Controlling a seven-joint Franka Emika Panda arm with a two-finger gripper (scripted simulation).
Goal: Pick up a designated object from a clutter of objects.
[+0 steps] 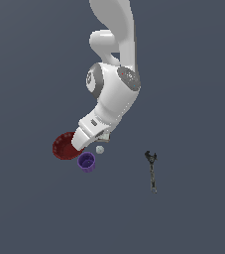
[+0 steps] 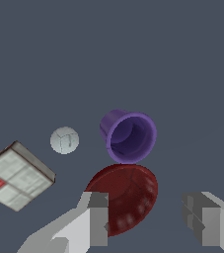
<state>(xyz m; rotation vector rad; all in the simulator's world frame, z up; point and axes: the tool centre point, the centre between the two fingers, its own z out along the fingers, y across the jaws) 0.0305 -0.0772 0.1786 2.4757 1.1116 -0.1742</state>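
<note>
The purple cup (image 1: 86, 162) (image 2: 129, 136) stands upright with its open mouth up, right next to the dark-red bowl (image 1: 63, 146) (image 2: 126, 196). The tiny white ball (image 1: 100, 149) (image 2: 64, 140) lies close beside them. The whitish box (image 2: 16, 176) shows in the wrist view; the arm hides part of it in the exterior view. The dark wrench (image 1: 152, 170) lies apart, toward the exterior view's right. My gripper (image 2: 150, 220) is open and empty, above the bowl, with the cup just beyond its fingers (image 2: 97, 217). In the exterior view the hand (image 1: 90, 131) covers part of the bowl.
The items lie on a plain dark grey floor (image 1: 193, 99). The white arm (image 1: 116, 74) reaches down from the top of the exterior view over the bowl and box.
</note>
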